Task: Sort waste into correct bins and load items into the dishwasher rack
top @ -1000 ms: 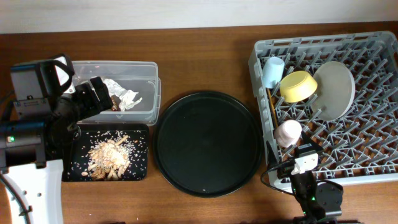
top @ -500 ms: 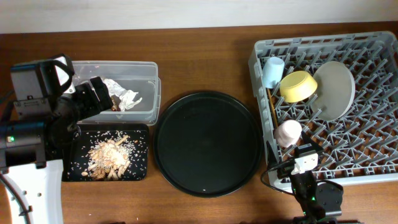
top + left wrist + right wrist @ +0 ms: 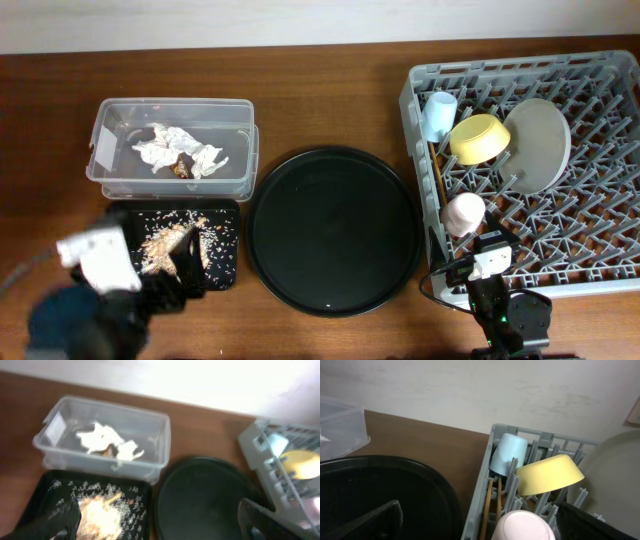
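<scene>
The clear box (image 3: 120, 180) holds crumpled white tissues (image 3: 180, 152) and a small brown scrap (image 3: 181, 168); it also shows in the left wrist view (image 3: 160, 440). The shallow black tray (image 3: 225, 215) holds beige food scraps (image 3: 165, 245). The grey rack (image 3: 580, 250) holds the light-blue cup (image 3: 438, 115), yellow bowl (image 3: 478, 138), plate (image 3: 540, 145), pink cup (image 3: 463, 213) and chopsticks (image 3: 438, 178). My left gripper (image 3: 160, 527) is open and empty, above the black tray's front, blurred in the overhead view (image 3: 185, 270). My right gripper (image 3: 485, 527) is open and empty by the rack's front left corner.
A large round black tray (image 3: 333, 230) lies between the bins and the rack. The left arm's body (image 3: 90, 310) fills the front left corner. The right arm's body (image 3: 500, 310) sits at the front edge below the rack.
My left arm has pulled back from over the clear box to the table's front left, uncovering the box. The right arm has not moved.
</scene>
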Motion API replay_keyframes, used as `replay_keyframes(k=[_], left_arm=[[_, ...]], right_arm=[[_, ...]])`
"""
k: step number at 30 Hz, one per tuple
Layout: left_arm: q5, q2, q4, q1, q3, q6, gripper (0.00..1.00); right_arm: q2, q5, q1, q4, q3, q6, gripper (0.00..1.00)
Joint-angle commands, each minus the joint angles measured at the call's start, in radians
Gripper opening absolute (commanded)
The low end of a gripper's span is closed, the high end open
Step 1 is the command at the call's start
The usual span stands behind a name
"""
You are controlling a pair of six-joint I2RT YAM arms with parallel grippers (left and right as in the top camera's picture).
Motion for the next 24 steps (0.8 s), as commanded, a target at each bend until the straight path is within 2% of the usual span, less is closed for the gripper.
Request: replay_keyframes(k=[1, 4, 7, 11, 13, 17, 21, 23, 24], left_arm=[[0.02, -0.217, 0.137, -0.006, -0.299, -0.1, 0.99], [0.034, -0.362, 0.357, -0.006, -0.523, -0.109, 0.99], [0.088, -0.455, 0.689, -0.006, -0.759, -0.108, 0.99], [0.108, -0.475, 1.028, -0.006, -0.958, -0.108, 0.99], [0.108, -0.475, 1.12, -0.006, -1.022, -0.108, 0.99], [0.107, -0.476, 1.151, -0.006, -1.092, -0.107, 0.99], [0.107, -0.486, 1.046, -0.006, -1.099, -0.063, 0.99], [0.106, -0.515, 0.945, -0.006, -1.099, -0.006, 0.99], [0.099, -0.528, 0.943, -0.006, -1.099, 0.042, 0.99]], right_arm=[[-0.007, 0.006, 0.007, -0.004, -0.005, 0.012, 0.99], [-0.007, 0.006, 0.007, -0.004, -0.005, 0.012, 0.99], [-0.007, 0.006, 0.007, -0.004, -0.005, 0.012, 0.99], [-0.007, 0.006, 0.007, -0.004, -0.005, 0.012, 0.98], [-0.007, 0.006, 0.007, -0.004, -0.005, 0.012, 0.99], [-0.007, 0.006, 0.007, -0.005, -0.005, 0.012, 0.99], [-0.007, 0.006, 0.007, -0.004, -0.005, 0.012, 0.99], [-0.006, 0.006, 0.007, -0.004, -0.005, 0.012, 0.99], [-0.005, 0.006, 0.007, -0.005, -0.005, 0.012, 0.99]])
